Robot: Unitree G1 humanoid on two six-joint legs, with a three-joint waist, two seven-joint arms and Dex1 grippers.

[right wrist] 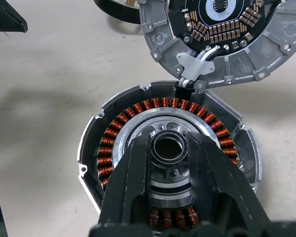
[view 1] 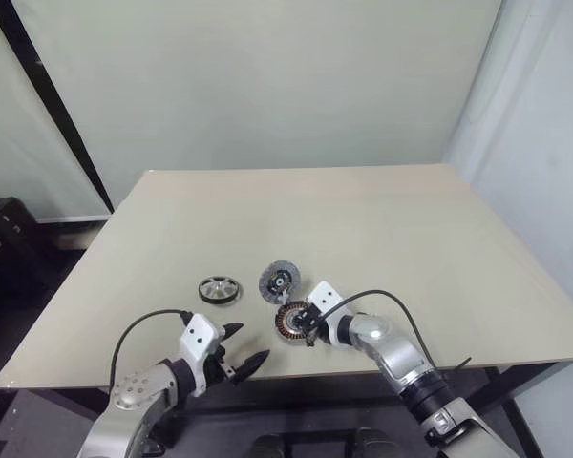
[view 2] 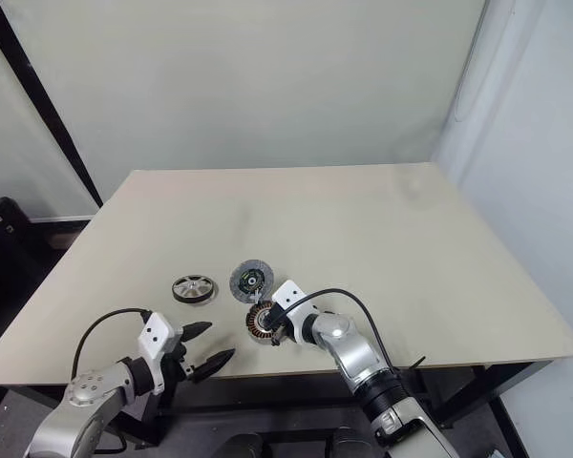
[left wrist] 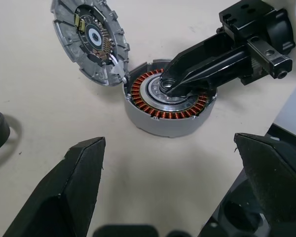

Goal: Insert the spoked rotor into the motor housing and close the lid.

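Right gripper point(right wrist: 168, 148) pinches a small dark ring at the housing's point(left wrist: 168, 101) centre.
The housing sits near the table's point(view 1: 363, 229) front edge, windings up, with the lid point(view 1: 278, 281) lying just beside it, joined by a short wire. The rotor point(view 1: 219, 289) rests well to their left. The left gripper point(view 1: 243, 347) hangs wide apart and empty, near the front edge.

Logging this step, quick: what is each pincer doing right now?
Left pincer: open, holding nothing, hovering near the table edge.
Right pincer: closed on a small dark ring at the centre of the motor housing.
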